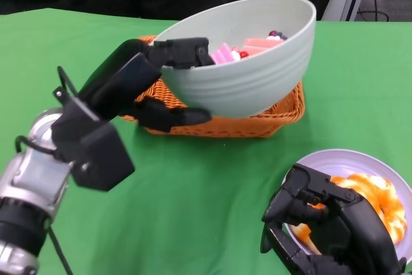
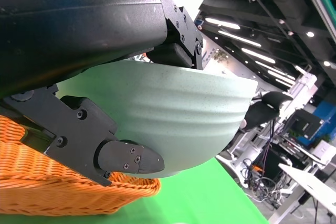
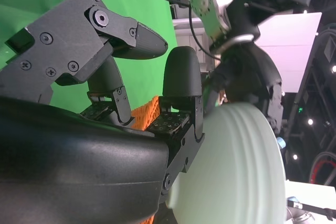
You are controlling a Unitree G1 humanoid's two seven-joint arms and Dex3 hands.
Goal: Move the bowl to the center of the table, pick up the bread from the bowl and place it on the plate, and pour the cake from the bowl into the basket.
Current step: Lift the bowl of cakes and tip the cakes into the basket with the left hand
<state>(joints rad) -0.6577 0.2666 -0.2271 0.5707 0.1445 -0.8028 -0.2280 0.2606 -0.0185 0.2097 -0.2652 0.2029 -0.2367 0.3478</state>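
1. Green table [image 1: 212, 198]: cloth-covered, everything sits on it or hangs over it.
2. Wicker basket [image 1: 283, 117]: orange, at mid-table toward the back. Mostly hidden behind the bowl in head view; left wrist view shows its woven wall right under the bowl's underside.
3. Bowl [image 1: 257, 69]: pale green, ribbed outside, lifted off the table and tilted, directly above the basket. Whether it touches the basket rim I can't tell, since the bowl hides the rim.
4. Left hand [image 1: 170, 85]: holds the bowl at its near-left rim, upper fingers [image 1: 187, 51] hooked over the rim into the bowl, another finger pressed against the outer wall below. Same grip is visible in left wrist view.
5. Plate [image 1: 360, 159]: light lavender, at the near right of the table, well apart from the basket.
6. Right hand [image 1: 322, 223]: well above the table at the near right, over the plate's near-left edge, fingers curled in. Looks like nothing is in them, but the palm side is hidden in both views, so I can't tell.
7. Bread [image 1: 376, 201]: glazed orange-and-white, lying on the plate, partly covered by the right hand.
8. Cake [image 1: 248, 48]: pink pieces with small dark and red bits on top, inside the bowl just behind its near rim.
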